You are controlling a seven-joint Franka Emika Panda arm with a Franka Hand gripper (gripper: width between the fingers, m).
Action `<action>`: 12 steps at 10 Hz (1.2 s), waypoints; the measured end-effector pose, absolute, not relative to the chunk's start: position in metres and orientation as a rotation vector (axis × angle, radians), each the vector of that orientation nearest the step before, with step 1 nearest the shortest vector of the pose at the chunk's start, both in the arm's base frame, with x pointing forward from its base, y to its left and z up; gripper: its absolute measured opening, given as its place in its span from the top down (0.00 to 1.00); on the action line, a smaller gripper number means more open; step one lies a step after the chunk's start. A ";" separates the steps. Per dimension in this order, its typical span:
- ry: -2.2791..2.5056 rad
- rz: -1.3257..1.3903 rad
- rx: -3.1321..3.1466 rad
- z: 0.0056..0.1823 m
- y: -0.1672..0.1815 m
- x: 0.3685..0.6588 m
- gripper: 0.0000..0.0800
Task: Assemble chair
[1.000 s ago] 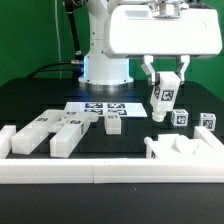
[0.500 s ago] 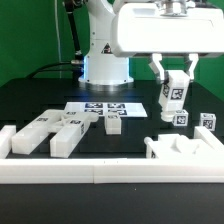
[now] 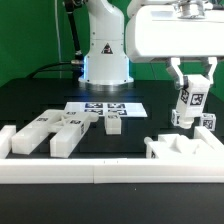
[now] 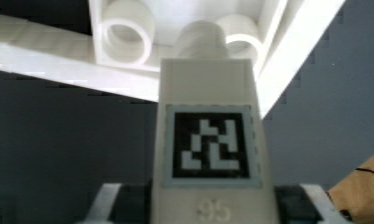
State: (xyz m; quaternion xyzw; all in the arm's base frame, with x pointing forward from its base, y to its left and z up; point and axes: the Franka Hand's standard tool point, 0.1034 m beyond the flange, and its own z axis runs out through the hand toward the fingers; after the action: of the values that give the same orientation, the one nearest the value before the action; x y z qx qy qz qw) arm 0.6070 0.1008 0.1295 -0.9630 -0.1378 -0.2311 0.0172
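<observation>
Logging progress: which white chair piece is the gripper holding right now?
The upright tagged bar, clamped in the gripper; the other pieces lie ungripped on the table.

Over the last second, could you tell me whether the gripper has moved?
Yes. The gripper, holding a white chair piece, has shifted to the exterior view's right, away from the marker board.

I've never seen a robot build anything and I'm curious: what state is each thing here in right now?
gripper: shut on the tagged bar.
tagged bar: gripped, held upright.
cube: loose, untouched.
notched slab: lying flat, untouched.
left bars: lying side by side, untouched.
small piece: loose, at the edge of the marker board.
marker board: lying flat.
</observation>
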 end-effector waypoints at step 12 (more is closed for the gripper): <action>-0.459 -0.853 -2.930 0.113 0.118 0.627 0.64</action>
State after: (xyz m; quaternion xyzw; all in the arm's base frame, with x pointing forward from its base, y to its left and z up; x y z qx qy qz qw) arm 0.6274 0.1182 0.1129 -0.9491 -0.1487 -0.2764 0.0277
